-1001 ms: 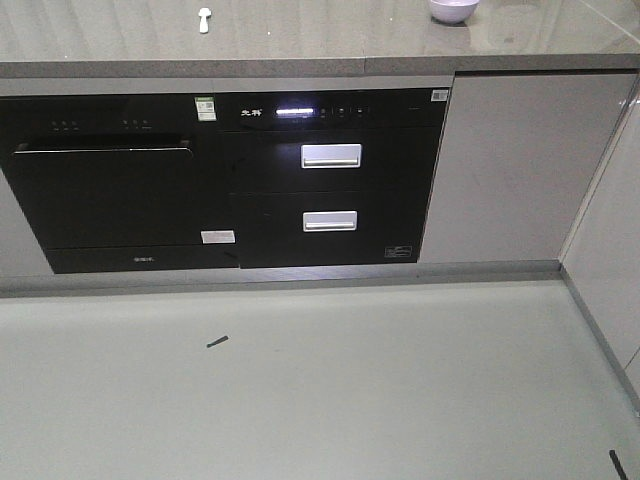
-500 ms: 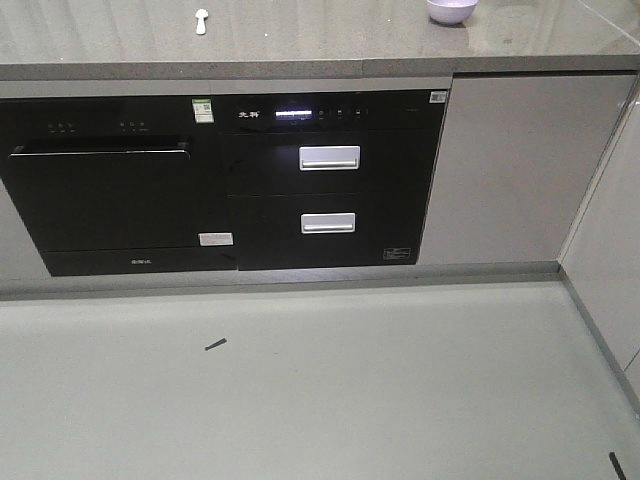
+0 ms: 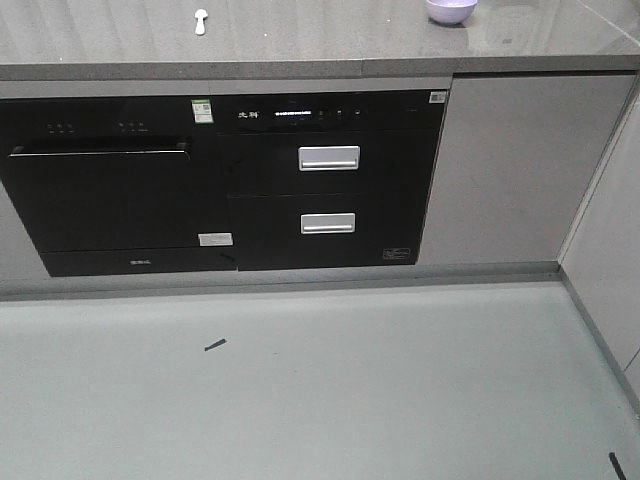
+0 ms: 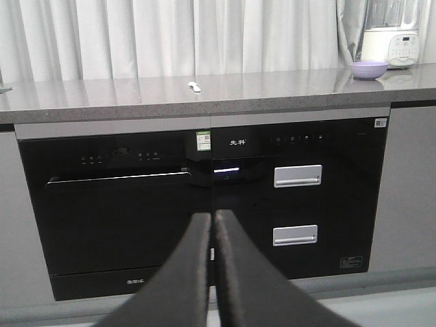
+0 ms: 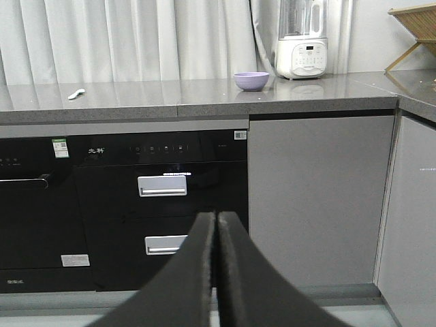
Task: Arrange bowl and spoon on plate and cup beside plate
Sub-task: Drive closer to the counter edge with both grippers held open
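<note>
Left wrist-mounted view showed the left gripper [image 4: 212, 215], a pair of dark tapered fingers, closed with its tips pressed together and nothing held. It hung low, facing a black glass-fronted appliance [image 4: 116, 218] with a long bar handle and, just to the right, a black drawer unit [image 4: 298, 204] with two silver handles. Both sat under a grey speckled stone countertop [image 4: 102, 95]. Up on that countertop, well above and beyond the fingertips and slightly left of them, lay the short pale mint-white plastic spoon [image 4: 195, 86]. Far to the right sat the small round lavender-purple plastic bowl [image 4: 368, 69], upright, near a white blender [image 4: 390, 41]. White pleated curtains [image 4: 170, 34] hung behind the counter.

From the right wrist, the right gripper [image 5: 216, 215] was likewise shut, fingers touching, empty. It faced the seam between the drawer unit and a plain grey cabinet door [image 5: 317, 197]. The bowl stood above it and a little to the right on the countertop, beside the blender; the spoon lay far off to the upper left. A wooden rack [image 5: 415, 27] showed at the far right edge.

Seen from the front-facing camera, the spoon lay flat with its long axis running roughly from the counter's front edge toward the back, the rounded scoop at the far end and the handle pointing toward the front edge. Bowl and spoon were well apart. Pale grey floor [image 3: 300, 400] filled the lower half.
</note>
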Tool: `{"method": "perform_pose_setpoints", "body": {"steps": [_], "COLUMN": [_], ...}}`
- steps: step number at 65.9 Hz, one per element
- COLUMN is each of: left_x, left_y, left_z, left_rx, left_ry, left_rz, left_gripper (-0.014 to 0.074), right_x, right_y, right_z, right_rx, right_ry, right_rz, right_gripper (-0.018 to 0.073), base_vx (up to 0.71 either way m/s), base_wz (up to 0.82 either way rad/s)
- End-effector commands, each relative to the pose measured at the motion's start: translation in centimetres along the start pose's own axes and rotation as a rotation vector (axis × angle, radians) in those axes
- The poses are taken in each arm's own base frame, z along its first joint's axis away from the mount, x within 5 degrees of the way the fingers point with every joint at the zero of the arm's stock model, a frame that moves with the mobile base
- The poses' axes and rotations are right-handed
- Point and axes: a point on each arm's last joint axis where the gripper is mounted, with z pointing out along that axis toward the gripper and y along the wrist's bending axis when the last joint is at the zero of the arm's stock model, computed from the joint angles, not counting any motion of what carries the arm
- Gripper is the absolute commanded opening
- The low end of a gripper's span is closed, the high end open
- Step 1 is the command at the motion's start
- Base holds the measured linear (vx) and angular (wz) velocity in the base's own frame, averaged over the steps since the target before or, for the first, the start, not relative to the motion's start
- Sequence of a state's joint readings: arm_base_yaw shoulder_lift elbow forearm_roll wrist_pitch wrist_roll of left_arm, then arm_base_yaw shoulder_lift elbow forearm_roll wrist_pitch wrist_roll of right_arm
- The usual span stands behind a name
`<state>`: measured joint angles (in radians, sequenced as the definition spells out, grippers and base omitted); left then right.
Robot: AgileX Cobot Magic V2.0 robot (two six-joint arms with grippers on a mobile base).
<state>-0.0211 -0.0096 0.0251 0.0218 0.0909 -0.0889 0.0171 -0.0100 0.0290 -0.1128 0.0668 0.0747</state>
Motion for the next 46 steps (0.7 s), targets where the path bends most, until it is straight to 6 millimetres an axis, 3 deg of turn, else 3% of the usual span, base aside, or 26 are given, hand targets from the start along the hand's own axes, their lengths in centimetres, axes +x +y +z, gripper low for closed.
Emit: {"method": "perform_pose_setpoints", "body": {"steps": [1,46], "left_x": [0.40,0.40], "left_y": [0.01,0.01], "left_z": [0.24,0.24], "left_rx": [0.004,0.004], "left_ry": [-0.030,-0.030], "left_rz": [-0.008,-0.008], "left_gripper": [-0.0006,-0.0006], "right_x": [-0.23,-0.23], "right_y": [0.08,0.08], "right_z": [-0.06,-0.06], "right_rx": [-0.007,-0.007], "right_ry": [-0.074,-0.074], "right_rz": [-0.009,-0.009], "right_gripper": [-0.0005,-0.0005], "base_vx": [0.00,0.01], "base_wz": [0.00,-0.01]}}
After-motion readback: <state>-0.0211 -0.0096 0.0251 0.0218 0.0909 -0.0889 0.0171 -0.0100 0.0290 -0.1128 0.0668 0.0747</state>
